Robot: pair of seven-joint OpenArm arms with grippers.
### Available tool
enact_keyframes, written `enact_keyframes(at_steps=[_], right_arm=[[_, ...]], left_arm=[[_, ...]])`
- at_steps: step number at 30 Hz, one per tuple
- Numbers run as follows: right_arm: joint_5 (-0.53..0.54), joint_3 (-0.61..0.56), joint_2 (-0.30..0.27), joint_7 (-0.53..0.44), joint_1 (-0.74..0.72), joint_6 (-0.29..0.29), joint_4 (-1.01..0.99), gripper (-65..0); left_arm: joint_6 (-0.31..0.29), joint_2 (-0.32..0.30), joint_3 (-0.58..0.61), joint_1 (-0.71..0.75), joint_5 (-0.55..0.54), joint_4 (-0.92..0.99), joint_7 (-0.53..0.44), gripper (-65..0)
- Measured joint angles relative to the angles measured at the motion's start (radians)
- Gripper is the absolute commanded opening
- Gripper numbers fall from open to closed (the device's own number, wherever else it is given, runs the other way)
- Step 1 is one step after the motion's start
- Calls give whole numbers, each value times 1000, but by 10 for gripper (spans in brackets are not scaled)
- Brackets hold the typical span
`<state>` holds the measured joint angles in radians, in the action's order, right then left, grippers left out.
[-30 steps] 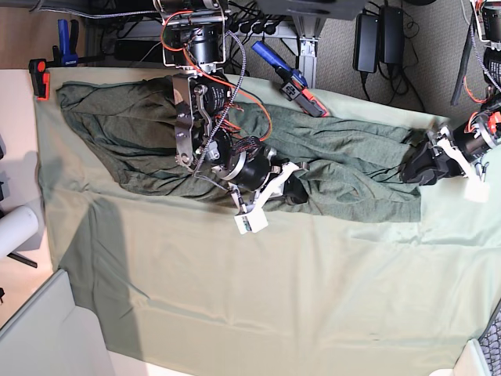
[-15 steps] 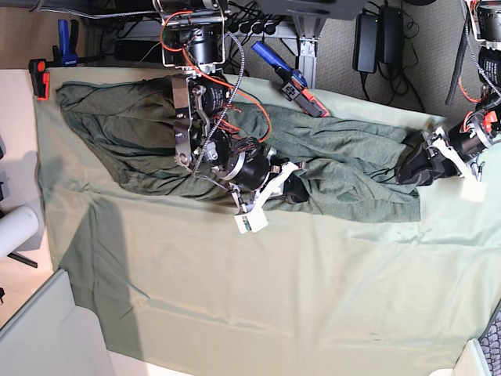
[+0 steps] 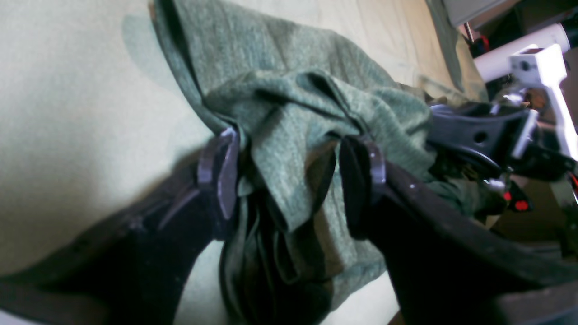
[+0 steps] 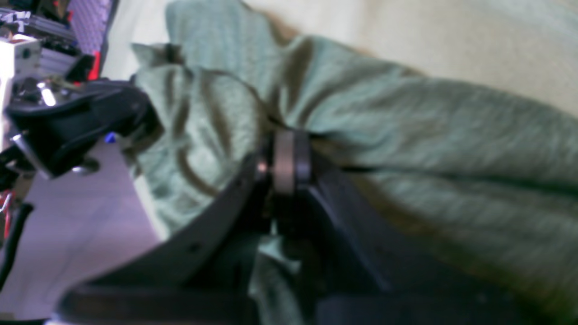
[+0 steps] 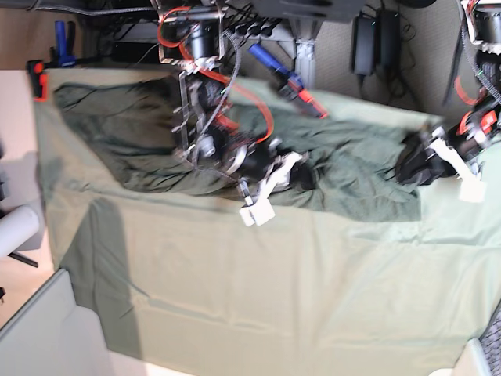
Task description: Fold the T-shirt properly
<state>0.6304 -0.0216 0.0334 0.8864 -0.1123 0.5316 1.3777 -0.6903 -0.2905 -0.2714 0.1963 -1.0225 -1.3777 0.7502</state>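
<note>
While a pale cloth covered the surface, the shirt lay bunched along its far edge; left pincer gaped around a fold, right pincer clamped fabric. No writing was legible.

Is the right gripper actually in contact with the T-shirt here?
Touching. In the right wrist view the right gripper has its jaws pressed together on a bunched fold of the T-shirt, with fabric drawn into creases right at the fingertips.

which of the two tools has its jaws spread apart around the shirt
The left tool: its jaws stand wide with T-shirt folds bunched between them. The right tool is pinched shut on the fabric.
</note>
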Motion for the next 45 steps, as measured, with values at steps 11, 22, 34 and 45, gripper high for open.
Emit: enact_keyframes(at_steps=[11,22,34,45], right_arm=[[-16,1,17,-72,-15,0,207,-650],[-206,-192,108,-212,-163,0,-84,-650],[-223,-286,108,-213,-155,0,-223,-650],[-185,-286,111,-220,-61,3,-217,-650]], left_arm=[[0,0,0,0,1,0,-2,-275],[0,0,0,0,-24,0,25,-275],[0,0,0,0,-58,0,40,-274],[0,31,-1,-6,-63,0,39,-274]])
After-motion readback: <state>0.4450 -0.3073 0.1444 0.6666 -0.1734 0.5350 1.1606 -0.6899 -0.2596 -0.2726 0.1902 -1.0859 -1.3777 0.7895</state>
